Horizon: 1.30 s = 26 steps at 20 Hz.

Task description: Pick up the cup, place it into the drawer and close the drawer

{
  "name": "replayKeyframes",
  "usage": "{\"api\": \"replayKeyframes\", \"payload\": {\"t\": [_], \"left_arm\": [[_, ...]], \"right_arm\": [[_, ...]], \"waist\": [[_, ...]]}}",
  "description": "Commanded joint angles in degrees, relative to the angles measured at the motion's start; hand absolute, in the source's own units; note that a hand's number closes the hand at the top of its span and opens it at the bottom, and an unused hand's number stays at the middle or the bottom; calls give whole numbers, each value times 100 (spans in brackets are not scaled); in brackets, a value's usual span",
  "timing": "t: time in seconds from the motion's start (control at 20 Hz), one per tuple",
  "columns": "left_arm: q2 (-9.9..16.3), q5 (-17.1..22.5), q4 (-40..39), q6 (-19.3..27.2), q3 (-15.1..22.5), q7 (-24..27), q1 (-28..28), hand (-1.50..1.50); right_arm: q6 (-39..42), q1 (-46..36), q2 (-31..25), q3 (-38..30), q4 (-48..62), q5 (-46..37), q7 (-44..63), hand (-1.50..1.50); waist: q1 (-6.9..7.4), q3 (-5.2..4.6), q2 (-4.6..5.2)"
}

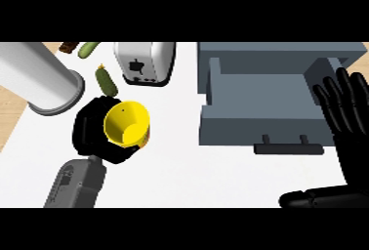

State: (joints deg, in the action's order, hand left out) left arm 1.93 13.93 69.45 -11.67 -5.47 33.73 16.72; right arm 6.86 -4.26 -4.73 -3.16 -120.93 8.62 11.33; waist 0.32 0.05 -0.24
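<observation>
The white counter [180, 180] carries everything, and the open grey drawer [267, 105] serves as the landmark for places here.

Nearest the view's lower edge, to the right of the drawer's front, the right robot hand [351, 141] stands with its black fingers straight and pointing up along the drawer's right side; it is open and holds nothing, and its thumb lies flat below the drawer's front corner. Well to the left of the drawer and nearer than its front, the left grey forearm [75, 183] comes up to the left robot hand [93, 129], whose black fingers are curled round the bright yellow plastic cup [128, 122]. The cup is tipped so that its open mouth faces the view, and it sits left of the drawer, apart from it, with bare counter between.

The drawer itself is a grey box with raised walls, and a dark bar handle [288, 146] sticks out from its front.

Farther back, left of the drawer, a small dark green cucumber [107, 80] lies just beyond the cup. Left of that stands a large white cylinder [39, 78] upright on its base. Beyond the cucumber, a silver toaster [144, 62] stands just beside the drawer's far left corner. Farthest, a paler green vegetable [88, 49] lies near the counter's far edge.
</observation>
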Motion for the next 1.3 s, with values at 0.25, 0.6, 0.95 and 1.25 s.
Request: {"api": "replayKeyframes", "payload": {"t": [0.25, 0.6, 0.95, 1.25], "left_arm": [[50, 452, 1115, 857, 168, -1775, 1064, 150], [-141, -6, 837, 1632, 573, -1946, 2006, 150], [-191, -249, 348, 2321, 831, -2442, 2867, 150], [-192, -84, -347, 2696, 1076, -2600, 3675, 150]], "right_arm": [[2, 336, 126, 191, -307, -108, -50, -150], [35, -480, -91, -114, 478, -34, -129, -150], [143, -213, -134, -235, 493, 36, -244, -150], [126, -299, -95, -166, 454, 96, -144, -150]], "waist": [[-73, -4, 14], [-53, -5, 28], [-71, -4, 27], [-90, -4, 31]]}}
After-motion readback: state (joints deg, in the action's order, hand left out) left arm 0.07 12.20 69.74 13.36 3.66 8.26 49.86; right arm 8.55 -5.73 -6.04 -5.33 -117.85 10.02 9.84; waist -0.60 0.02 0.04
